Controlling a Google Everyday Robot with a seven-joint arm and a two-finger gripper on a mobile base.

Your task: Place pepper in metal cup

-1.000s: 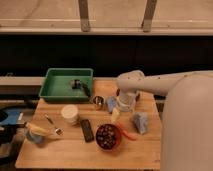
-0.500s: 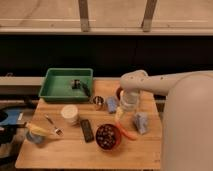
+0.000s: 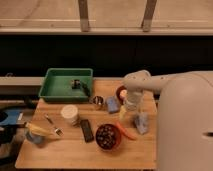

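Note:
The orange pepper lies on the wooden table, just right of a red bowl. The small metal cup stands upright near the table's middle, just in front of the green tray's right corner. My gripper hangs from the white arm and points down, just above and behind the pepper. It is to the right of the metal cup, with a blue object between them. Nothing shows in the gripper.
A green tray with small dark items sits at the back left. A white cup, a black bar-shaped object, a red bowl of dark contents, a banana, a fork and blue objects crowd the table.
The gripper has moved slightly to the right. The objects on the table have not moved.

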